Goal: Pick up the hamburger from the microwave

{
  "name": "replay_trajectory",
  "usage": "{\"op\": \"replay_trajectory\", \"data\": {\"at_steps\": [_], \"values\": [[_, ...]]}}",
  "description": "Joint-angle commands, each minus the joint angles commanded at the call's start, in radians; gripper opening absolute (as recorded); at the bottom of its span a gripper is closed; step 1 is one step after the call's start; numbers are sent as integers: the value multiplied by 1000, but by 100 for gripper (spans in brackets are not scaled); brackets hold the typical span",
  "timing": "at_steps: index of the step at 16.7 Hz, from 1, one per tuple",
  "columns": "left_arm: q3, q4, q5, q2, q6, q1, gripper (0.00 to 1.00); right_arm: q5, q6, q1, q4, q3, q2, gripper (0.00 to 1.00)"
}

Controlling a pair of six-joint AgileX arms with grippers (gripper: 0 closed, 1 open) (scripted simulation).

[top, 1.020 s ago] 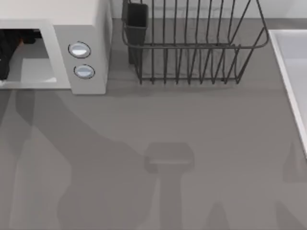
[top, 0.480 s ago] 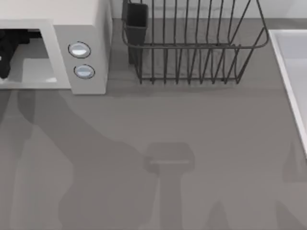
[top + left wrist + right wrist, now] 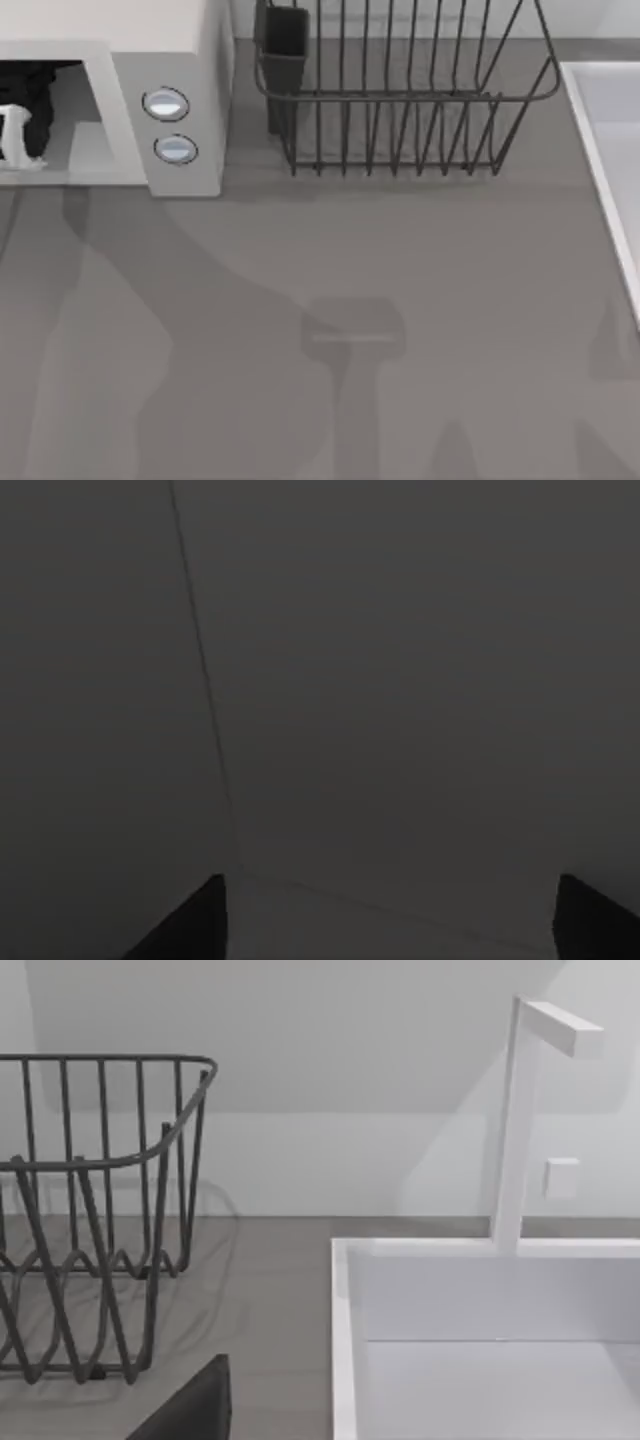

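Top view: the left claw (image 3: 18, 125) is reaching inside the microwave (image 3: 150, 45) cavity, close to the front opening.
Claw state: can't tell if it's clenched or released, it's just a dark lump with a pale patch from above.
Left wrist view: dark.
Hamburger: hidden, so I can't tell where it sits against the claw. My guess is it's somewhere in the cavity around it.
Knobs (image 3: 166, 104): on the side panel, just right of the claw.
Dish rack (image 3: 400, 100): well off to the claw's right, not involved.
Right arm: parked, its wrist cam faces the rack and the sink (image 3: 345, 1340).
Risk: tight box, so a crooked pull-out could bang the claw on the cavity wall or frame.
Risk 2: if the grip is shallow, a soft round bun could squish out and roll deeper in.
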Motion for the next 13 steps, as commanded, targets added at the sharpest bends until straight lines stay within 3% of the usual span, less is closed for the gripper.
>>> {"op": "replay_trajectory", "data": {"at_steps": [4,13], "values": [[-161,-61,-129,-186,-68,-166,0,0,0,0,0,0,0,100],[-674,-248,-515,-809,-273,-684,0,0,0,0,0,0,0,100]]}}
